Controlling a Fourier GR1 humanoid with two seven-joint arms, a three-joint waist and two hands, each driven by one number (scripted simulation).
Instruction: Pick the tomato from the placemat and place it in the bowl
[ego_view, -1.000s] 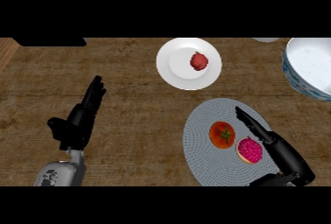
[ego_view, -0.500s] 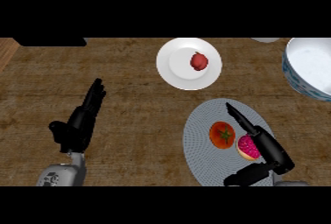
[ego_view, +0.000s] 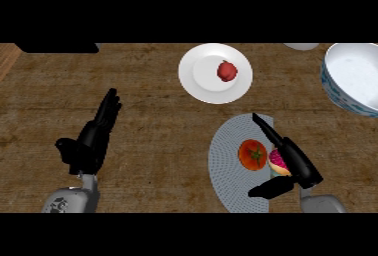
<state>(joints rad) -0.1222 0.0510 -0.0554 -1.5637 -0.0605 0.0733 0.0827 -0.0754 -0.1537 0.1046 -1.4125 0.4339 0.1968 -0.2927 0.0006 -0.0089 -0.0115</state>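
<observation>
The tomato (ego_view: 252, 154) was red-orange with a green stalk, the placemat (ego_view: 225, 150) grey and finely dotted, the bowl (ego_view: 358, 70) white inside and blue-patterned outside, the plate (ego_view: 203, 80) white, its fruit (ego_view: 227, 71) dark red, the counter (ego_view: 162, 150) brown wood-grain.

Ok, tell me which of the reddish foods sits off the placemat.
The small dark red piece, alone on the white plate. The tomato and the pink item both lie on the grey placemat by the right hand.
</observation>
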